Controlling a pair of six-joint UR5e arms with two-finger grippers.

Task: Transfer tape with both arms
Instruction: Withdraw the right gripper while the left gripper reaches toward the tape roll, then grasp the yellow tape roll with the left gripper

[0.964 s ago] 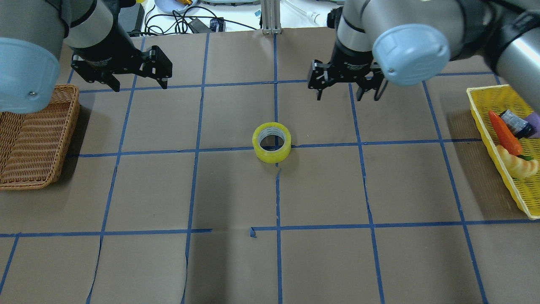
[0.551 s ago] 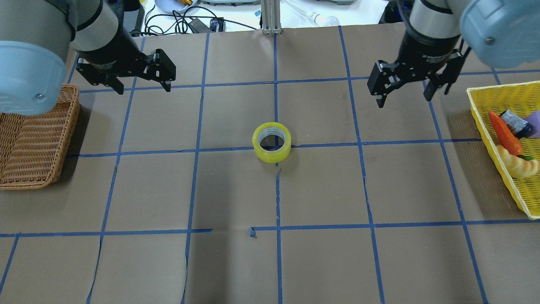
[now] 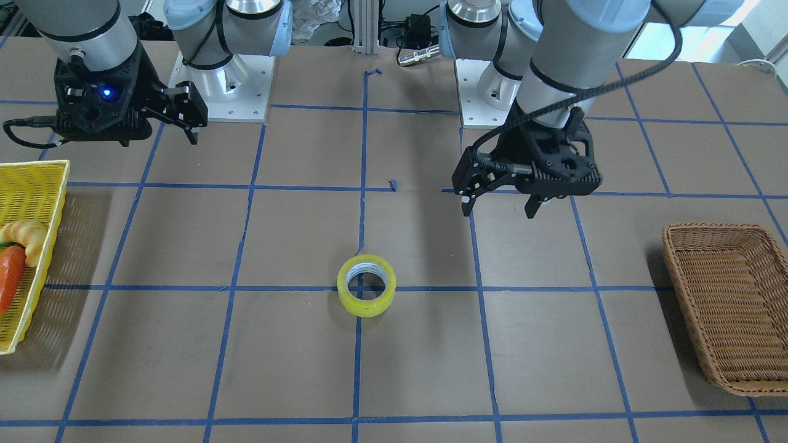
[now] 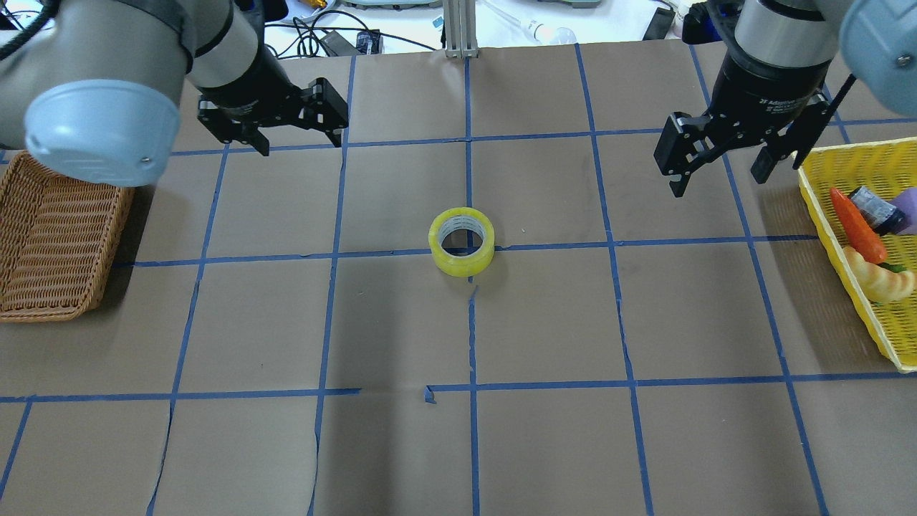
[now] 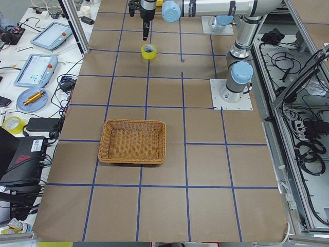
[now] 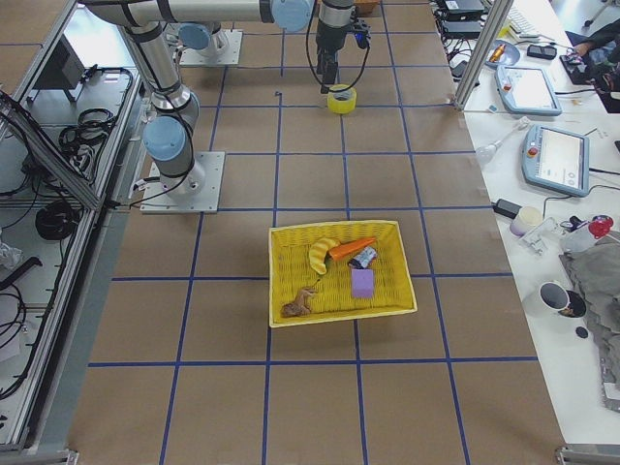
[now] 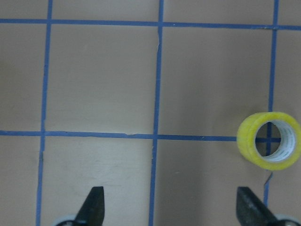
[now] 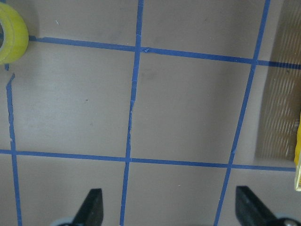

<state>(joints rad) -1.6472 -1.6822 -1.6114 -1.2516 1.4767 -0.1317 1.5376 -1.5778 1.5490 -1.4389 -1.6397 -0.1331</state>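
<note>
Tape (image 4: pixel 461 241) flat; left gripper (image 4: pixel 301 147), right gripper (image 4: pixel 718 186) spread, seemingly raised.

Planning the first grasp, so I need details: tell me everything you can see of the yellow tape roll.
The tape roll is a ring of translucent yellow tape on a white core, centre open. It lies flat, hole upward, on the brown paper table cover, over a crossing of blue grid lines. Nothing else touches it; the left gripper and right gripper hang open, apart from it.
</note>
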